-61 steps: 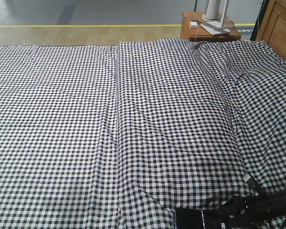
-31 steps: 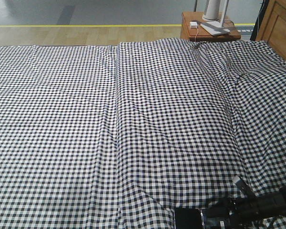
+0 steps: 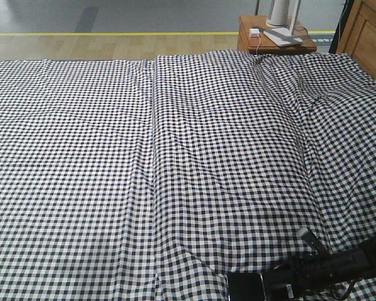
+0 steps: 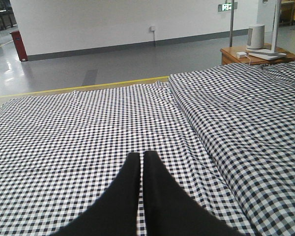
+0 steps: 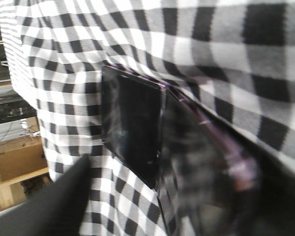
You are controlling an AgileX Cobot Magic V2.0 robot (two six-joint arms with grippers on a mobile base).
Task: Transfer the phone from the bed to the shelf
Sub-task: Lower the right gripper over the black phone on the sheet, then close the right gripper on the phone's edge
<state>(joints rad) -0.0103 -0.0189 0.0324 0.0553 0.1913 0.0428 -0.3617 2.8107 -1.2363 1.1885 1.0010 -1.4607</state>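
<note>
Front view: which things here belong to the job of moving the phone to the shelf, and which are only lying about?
For the job:
- phone
- bed under it
- right tool, beside the phone
I cannot make out a shelf.

Lying about:
- bedside table
- small white box on it
- left tool, shut, away from the phone

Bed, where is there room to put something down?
The whole left half of the bed is bare, from the long sheet fold to the left edge. The middle is bare too, up to the right-hand hump. Crowded only at the near right corner, by the right gripper and phone.
</note>
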